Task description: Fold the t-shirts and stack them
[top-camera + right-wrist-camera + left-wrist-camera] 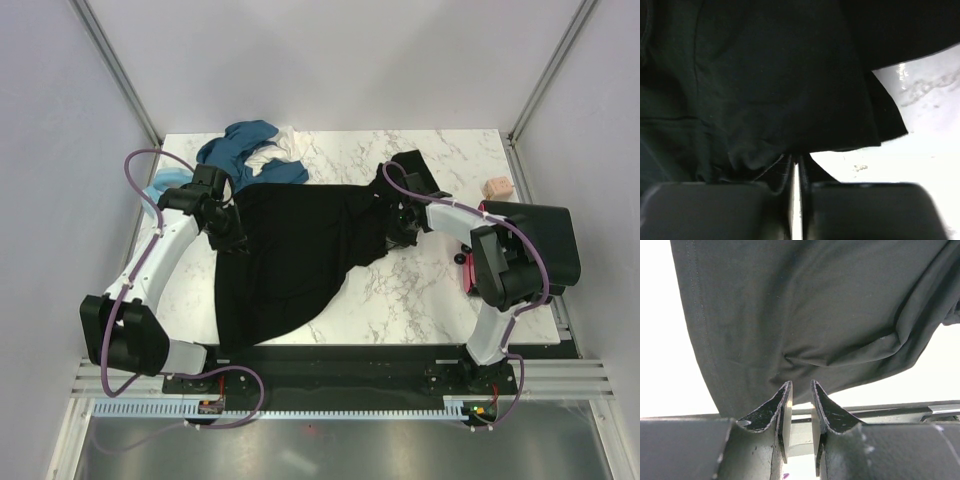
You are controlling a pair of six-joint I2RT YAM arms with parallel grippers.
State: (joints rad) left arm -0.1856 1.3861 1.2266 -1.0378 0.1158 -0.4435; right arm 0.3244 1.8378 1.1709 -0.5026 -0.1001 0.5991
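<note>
Black t-shirt (295,250) lies spread on the tabletop (420,290). Its long axis runs diagonally, from far right down to the near-left edge. Left tool (235,228) is slightly open above its left edge and right tool (395,225) is clamped on its right edge. Heap of t-shirts (245,145), teal-blue, white and light blue, sits in the far-left corner.

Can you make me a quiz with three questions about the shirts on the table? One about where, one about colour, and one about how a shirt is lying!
1. Where is the blue shirt?
A. at the far left corner of the table
B. at the near right corner
C. hanging on an arm

2. What colour is the big shirt?
A. pink
B. yellow
C. black

3. How is the big shirt lying?
A. folded small
B. spread out
C. rolled in a ball

Answers:
1 A: it lies bunched up at the far left corner.
2 C: it is black all over.
3 B: it lies opened out across the middle of the table.
</note>
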